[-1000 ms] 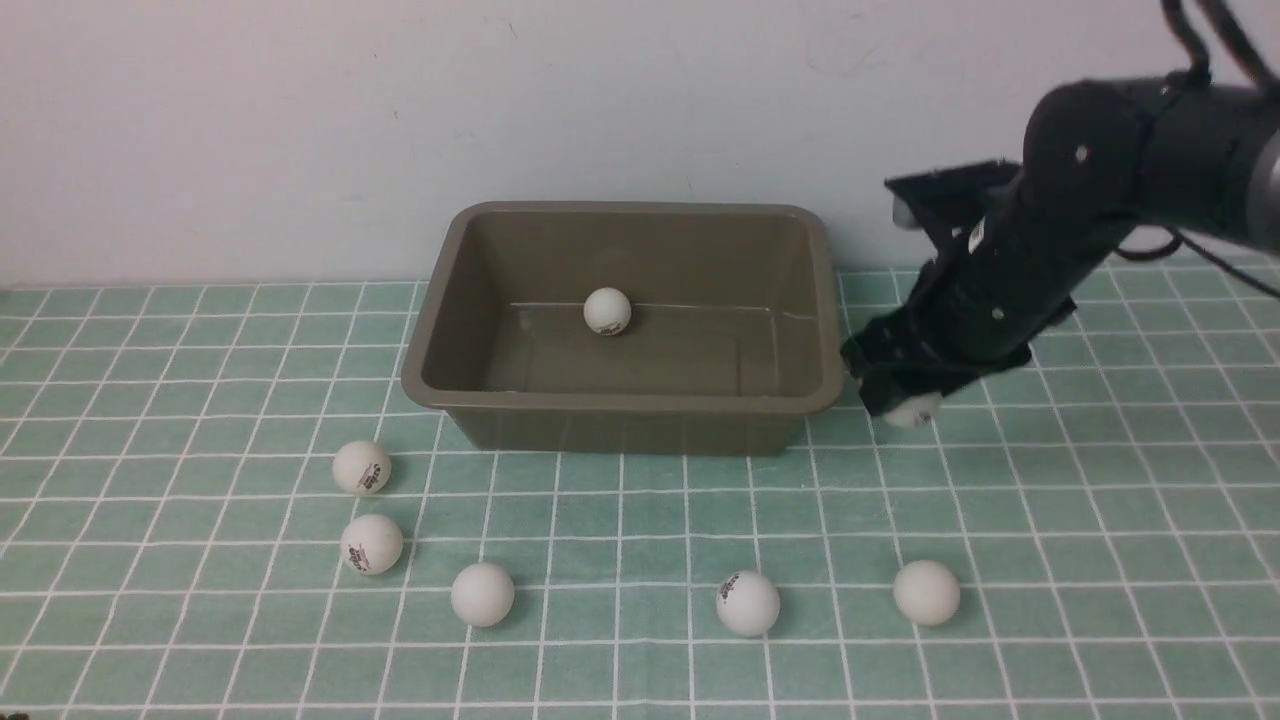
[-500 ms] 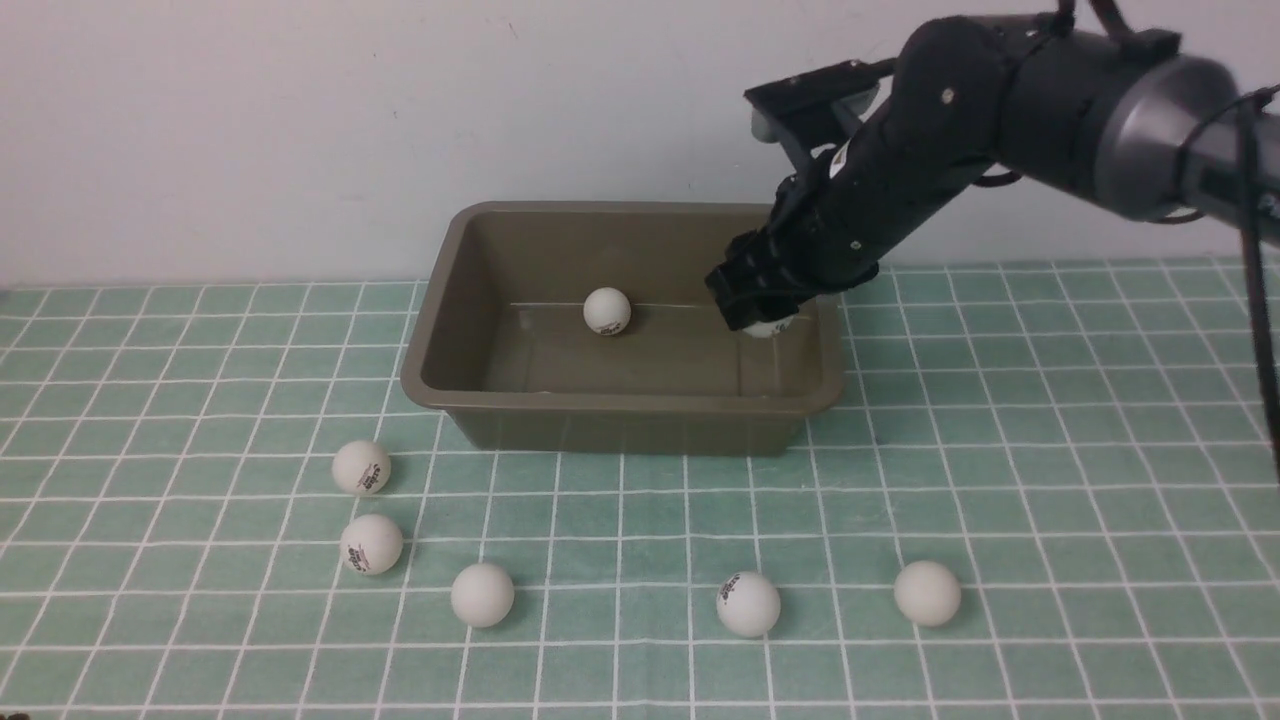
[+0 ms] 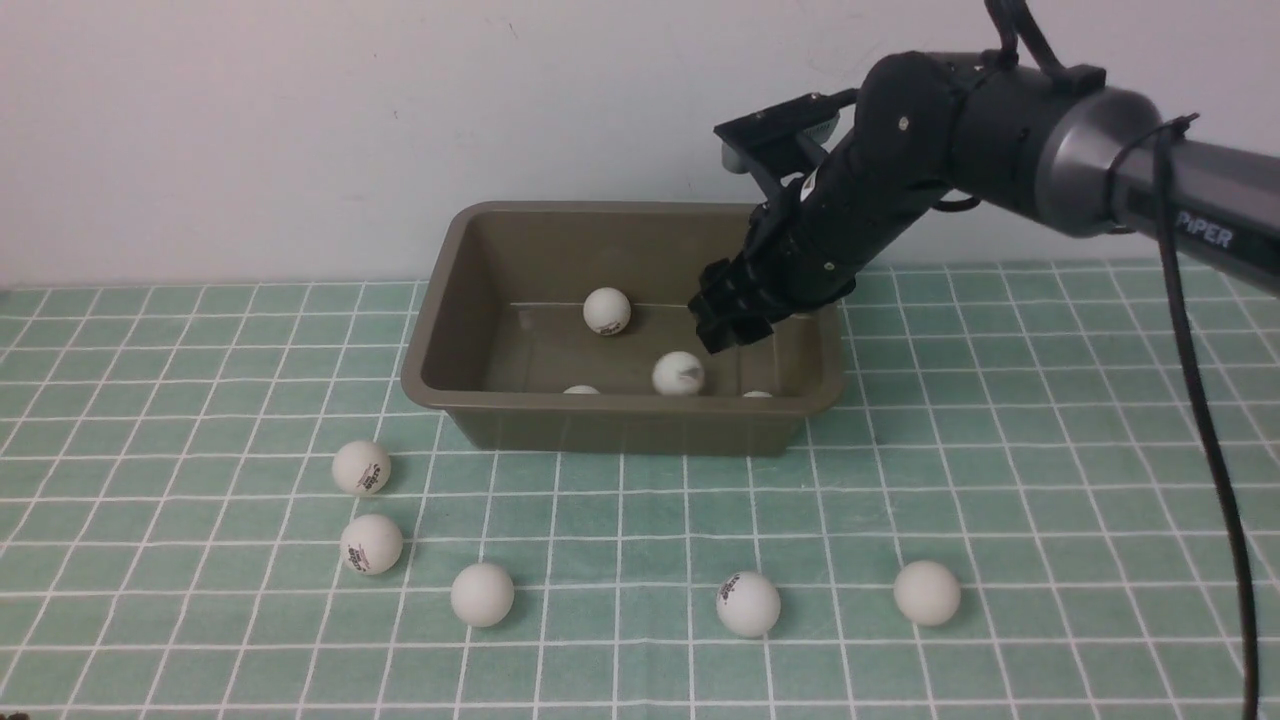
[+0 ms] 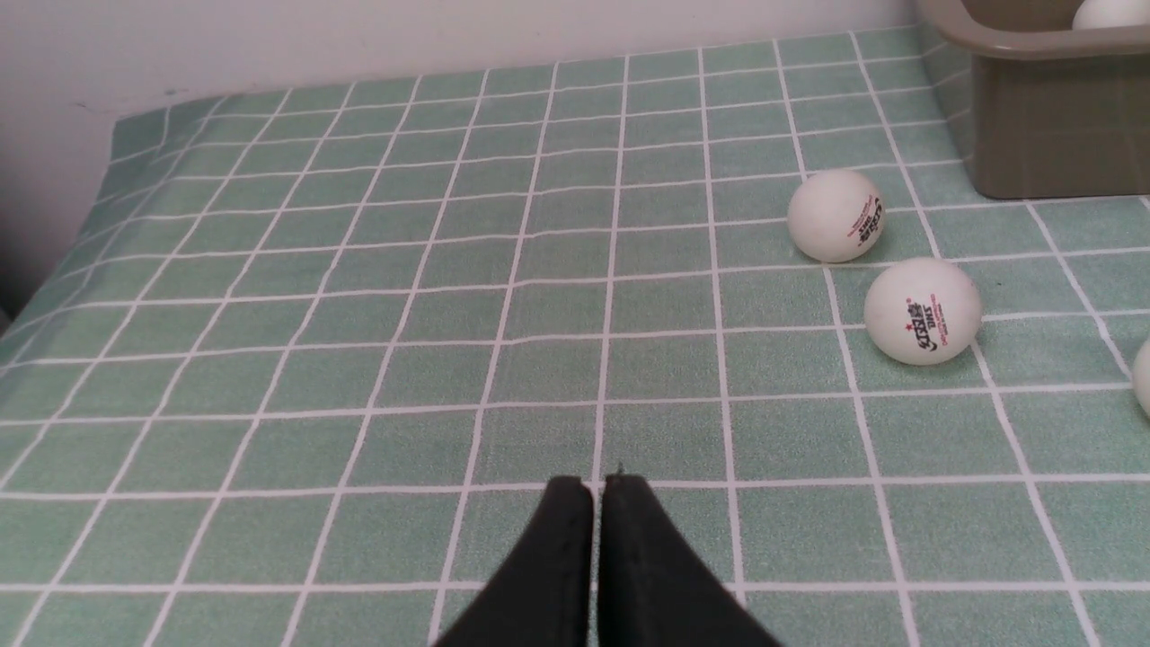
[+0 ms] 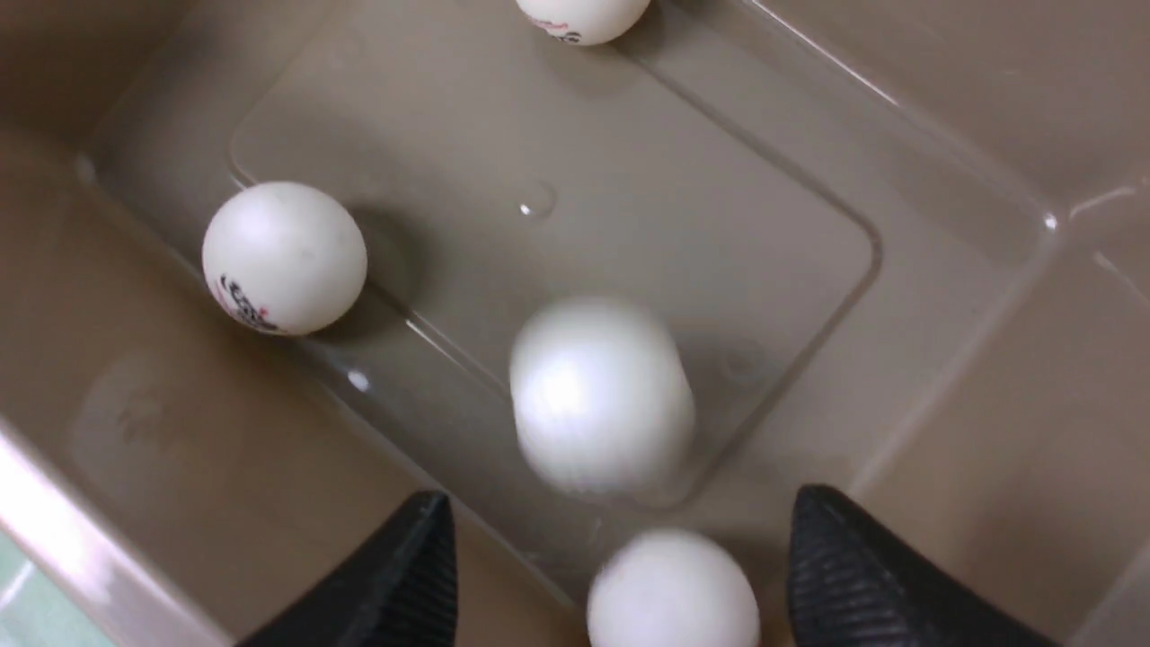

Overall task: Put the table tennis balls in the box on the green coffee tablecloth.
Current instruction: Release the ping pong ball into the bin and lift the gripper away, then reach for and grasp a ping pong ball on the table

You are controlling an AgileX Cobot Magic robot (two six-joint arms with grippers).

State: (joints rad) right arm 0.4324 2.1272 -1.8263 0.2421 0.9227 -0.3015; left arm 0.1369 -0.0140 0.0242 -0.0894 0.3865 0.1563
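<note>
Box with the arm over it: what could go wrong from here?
The blurred ball under the open right gripper looks in motion and might bounce out of the box. The arm crosses low over the box's right rim; pulling away, it might catch the rim and shift the box.

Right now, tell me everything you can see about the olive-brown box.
The box is a rectangular olive-brown tub, seemingly smooth plastic, with rounded corners, a flared rim and sloping walls. It stands upright and open-topped on the green checked tablecloth. Four white balls are inside, one of them blurred in the right wrist view. The right gripper hangs over its right end, fingers apart, not visibly touching it.
</note>
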